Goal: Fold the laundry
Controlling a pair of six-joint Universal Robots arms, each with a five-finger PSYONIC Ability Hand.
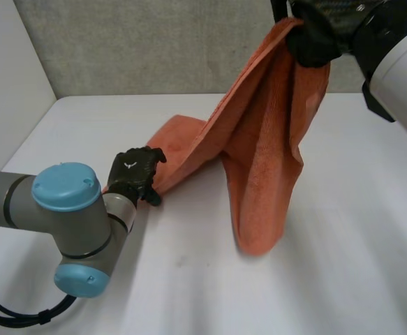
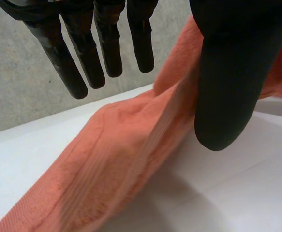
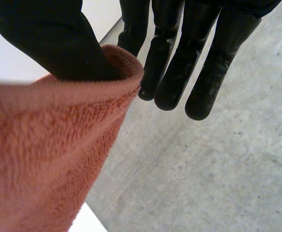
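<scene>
An orange towel (image 1: 266, 160) hangs from my right hand (image 1: 315, 35), which is raised high at the back right. The hand is shut on the towel's top edge (image 3: 44, 154), pinched between thumb and fingers (image 3: 174, 63). From there one part hangs straight down and its low end hangs clear of the table. Another part slopes down to the left onto the table, where my left hand (image 1: 135, 174) sits at its lowest corner. In the left wrist view that hand (image 2: 228, 72) is open, fingers (image 2: 82, 58) straight and apart from the thumb, with the towel's edge (image 2: 116, 164) running under it.
The white table (image 1: 357, 265) stretches wide in front and to the right of the towel. A grey wall (image 1: 154, 42) closes the back and a white side wall (image 1: 8, 84) the left. My left arm's blue-capped joint (image 1: 67, 188) lies low at the front left.
</scene>
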